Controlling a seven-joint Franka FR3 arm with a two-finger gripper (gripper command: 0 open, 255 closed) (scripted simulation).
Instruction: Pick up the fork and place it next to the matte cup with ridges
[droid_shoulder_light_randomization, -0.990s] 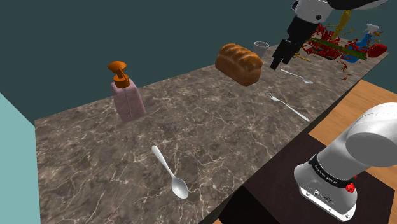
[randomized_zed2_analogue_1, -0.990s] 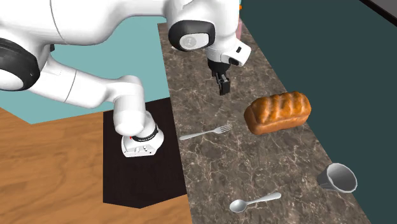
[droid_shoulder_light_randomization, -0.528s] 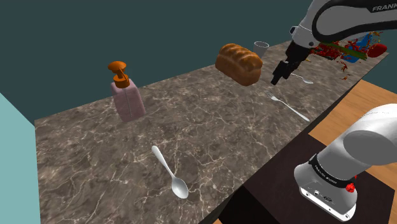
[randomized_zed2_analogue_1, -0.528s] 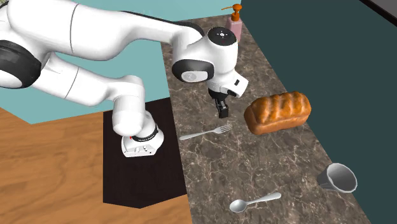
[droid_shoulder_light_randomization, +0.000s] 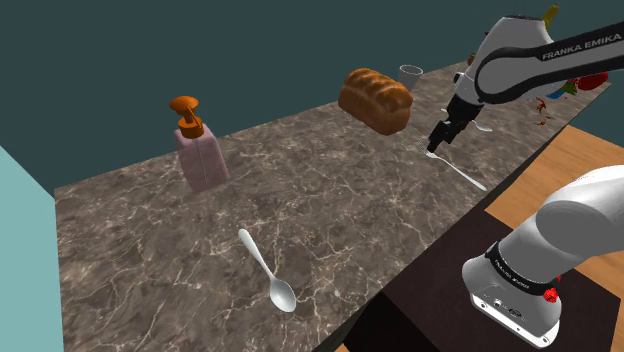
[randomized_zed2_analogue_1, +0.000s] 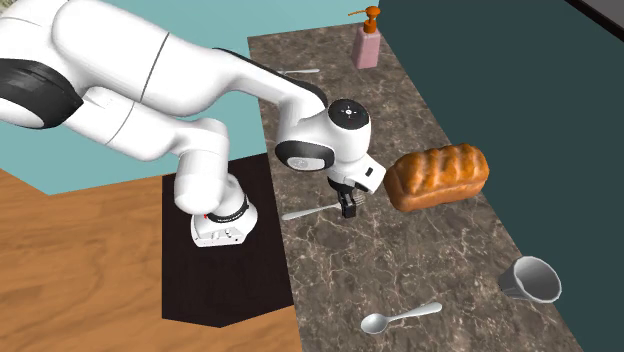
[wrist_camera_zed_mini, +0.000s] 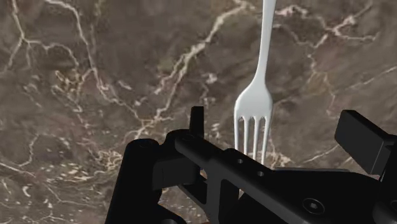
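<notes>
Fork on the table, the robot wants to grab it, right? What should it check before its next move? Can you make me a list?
1. Gripper open: ok, its fingers stand apart in the wrist view.
2. Fork lined up: ok, its tines lie between the fingers.
3. Fork held: not ok, the fingers do not touch it; it lies flat on the counter.
4. Gripper low enough to close: cannot tell.
5. Bread out of the way: ok, it sits apart from the gripper.
6. Room beside the cup: ok, there is bare counter next to it, though a spoon lies nearby.
</notes>
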